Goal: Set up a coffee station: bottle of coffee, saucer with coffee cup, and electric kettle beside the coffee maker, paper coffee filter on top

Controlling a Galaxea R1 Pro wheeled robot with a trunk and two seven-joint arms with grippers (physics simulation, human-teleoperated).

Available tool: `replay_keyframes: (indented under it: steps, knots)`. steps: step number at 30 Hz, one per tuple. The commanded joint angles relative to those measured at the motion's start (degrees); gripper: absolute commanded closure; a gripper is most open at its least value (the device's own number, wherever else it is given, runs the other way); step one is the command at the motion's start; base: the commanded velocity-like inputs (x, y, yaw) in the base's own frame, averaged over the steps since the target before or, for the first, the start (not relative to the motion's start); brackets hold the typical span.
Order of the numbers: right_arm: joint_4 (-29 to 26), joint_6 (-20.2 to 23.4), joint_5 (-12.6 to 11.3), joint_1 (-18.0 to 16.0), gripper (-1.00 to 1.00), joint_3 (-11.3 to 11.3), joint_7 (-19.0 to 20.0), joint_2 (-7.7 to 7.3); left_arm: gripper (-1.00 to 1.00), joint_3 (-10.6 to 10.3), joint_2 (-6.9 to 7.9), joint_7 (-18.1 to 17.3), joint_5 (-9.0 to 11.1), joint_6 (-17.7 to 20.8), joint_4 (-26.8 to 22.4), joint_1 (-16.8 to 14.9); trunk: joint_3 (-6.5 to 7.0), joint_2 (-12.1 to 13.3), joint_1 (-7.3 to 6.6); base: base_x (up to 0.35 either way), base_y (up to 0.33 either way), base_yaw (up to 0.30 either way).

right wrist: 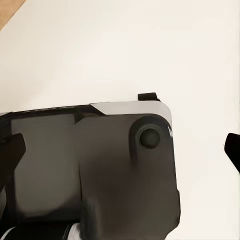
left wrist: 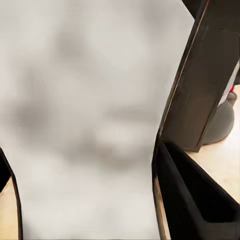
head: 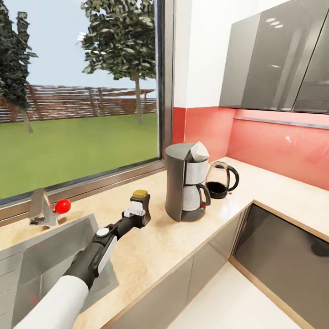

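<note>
We hold the bottle of coffee (head: 140, 206) in the left gripper (head: 137, 213), its jaws closed on the bottle's dark body, with the arm reaching across the sink (head: 55, 256) toward the countertop (head: 151, 246). The bottle stands upright just left of the coffee maker (head: 185, 183), at or just above the counter surface; we cannot tell whether it already rests there. We judge this pose to serve placement beside the machine.

In the left wrist view a pale blurred surface lies between the fingers (left wrist: 200, 200), which we take to be the bottle seen close up.

The bottle has a dark body and a mustard-yellow cap. A white paper filter (head: 199, 151) sits in the top of the coffee maker. The electric kettle (head: 220, 181), glass with a black handle, stands just right of the machine and slightly farther back.

The right wrist view shows a dark housing over a pale surface; we cannot tell how the right gripper's jaws stand.
</note>
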Motion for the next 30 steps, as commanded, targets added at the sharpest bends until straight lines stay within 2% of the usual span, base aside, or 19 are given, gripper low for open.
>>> replay_keyframes:
  steps: [1,6,11,12,13,15,25,30]
  knots:
    - [0.04,-0.19,-0.54,-0.06,-1.00,0.48,-0.12,0.00,1.00,0.15,-0.10,0.35,0.44,0.26,0.23,-0.05,-0.13,-0.13,0.06,0.286,-0.202,0.000]
    - [0.04,-0.20,-0.54,-0.08,-1.00,0.48,-0.12,0.00,1.00,0.33,-0.18,1.39,0.29,-0.11,1.81,0.03,-0.13,-0.13,0.06,0.267,-0.174,0.000]
    - [0.12,-0.19,-0.54,-0.08,-1.00,0.48,-0.12,0.00,1.00,0.32,-0.33,3.68,0.60,-0.84,3.13,0.60,-0.13,-0.13,0.06,0.062,-0.035,0.000]
    - [0.12,-0.20,-0.54,-0.08,-1.00,0.48,-0.11,0.00,1.00,0.30,-0.36,4.22,0.69,-1.32,3.45,1.01,-0.13,-0.13,0.06,0.011,-0.006,0.000]
    - [0.13,-0.17,-0.54,-0.08,-1.00,0.48,-0.11,0.00,1.00,0.30,-0.43,6.09,0.83,-3.72,4.13,1.72,-0.13,-0.13,0.06,0.019,-0.001,0.000]
    - [0.13,-0.18,-0.54,-0.08,-1.00,0.48,-0.10,0.00,1.00,0.34,-0.40,6.81,0.88,-4.49,4.25,1.87,-0.13,-0.13,0.06,0.053,-0.001,0.000]
    - [0.13,-0.19,-0.54,-0.07,-1.00,0.48,-0.11,0.00,1.00,0.60,-0.37,7.99,0.92,-5.49,6.00,2.06,-0.13,-0.13,0.06,0.150,-0.027,0.000]
    - [0.13,-0.17,-0.54,-0.08,-1.00,0.48,-0.12,0.00,1.00,0.58,-0.36,8.06,0.97,-9.19,8.90,2.06,-0.13,-0.13,0.06,0.106,-0.063,0.000]
